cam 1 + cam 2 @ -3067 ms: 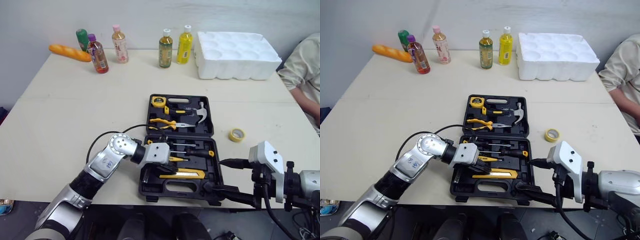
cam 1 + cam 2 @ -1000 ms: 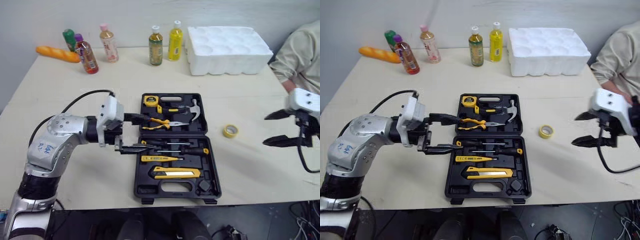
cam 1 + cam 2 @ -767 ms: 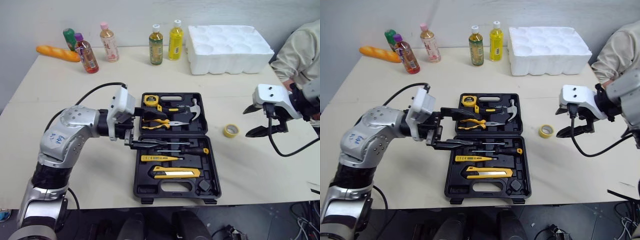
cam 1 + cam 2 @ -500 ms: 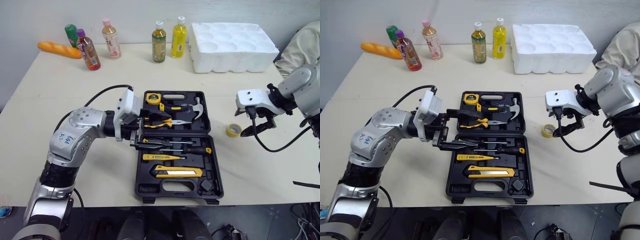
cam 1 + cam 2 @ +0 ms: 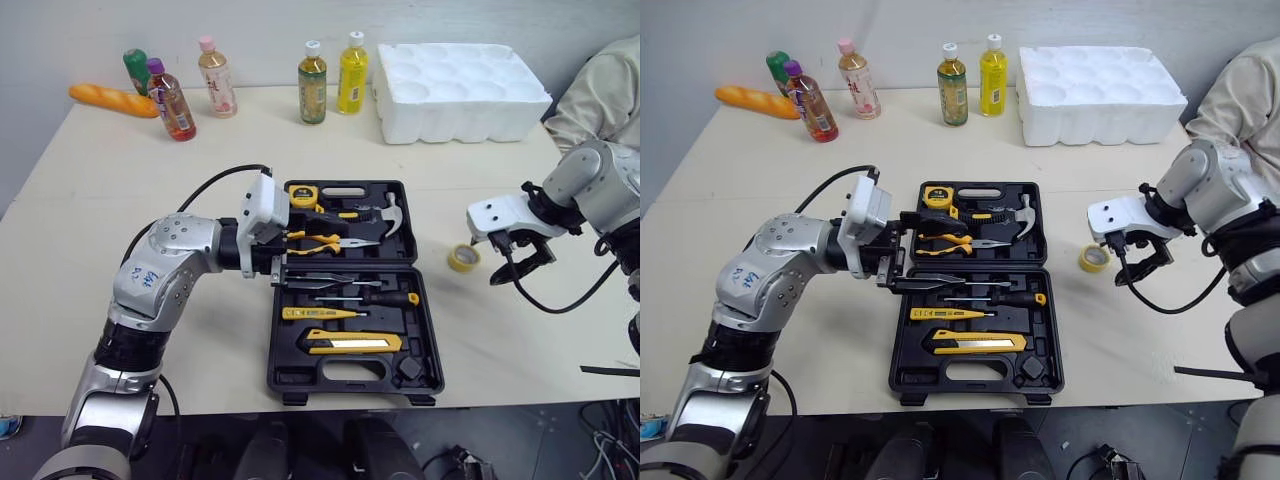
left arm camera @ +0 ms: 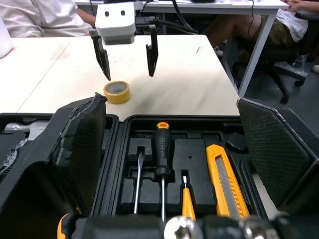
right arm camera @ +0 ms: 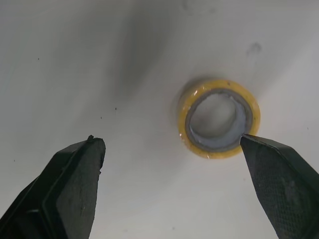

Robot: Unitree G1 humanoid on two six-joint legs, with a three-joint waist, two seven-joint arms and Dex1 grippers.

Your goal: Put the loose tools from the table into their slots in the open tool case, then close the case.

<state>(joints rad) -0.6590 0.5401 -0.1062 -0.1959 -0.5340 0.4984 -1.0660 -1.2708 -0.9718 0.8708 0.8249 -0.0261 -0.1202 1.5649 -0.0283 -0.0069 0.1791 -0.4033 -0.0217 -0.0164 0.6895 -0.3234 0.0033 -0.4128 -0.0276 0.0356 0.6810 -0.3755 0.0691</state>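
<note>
The black tool case [image 5: 352, 372] lies open in the middle of the table. Its far half holds a tape measure, pliers [image 5: 318, 241] and a hammer; the near half holds screwdrivers [image 6: 161, 149] and a yellow utility knife [image 5: 358, 342]. My left gripper [image 5: 958, 252] hangs open over the case's left side, near the hinge line, with nothing between its fingers [image 6: 82, 144]. A yellow tape roll [image 5: 462, 258] lies flat on the table to the right of the case. My right gripper [image 7: 169, 141] hovers open just above it, the roll [image 7: 219, 123] nearer one fingertip.
Several drink bottles [image 5: 312, 82] and a bread loaf [image 5: 112, 100] stand along the table's far edge. A white foam tray [image 5: 460, 92] sits at the back right. A person's sleeve [image 5: 605, 90] shows past the right edge, close behind my right arm.
My right arm has swung in from the table's right edge to hang over the tape roll. The left gripper has moved further in over the case. The camera has shifted slightly.
</note>
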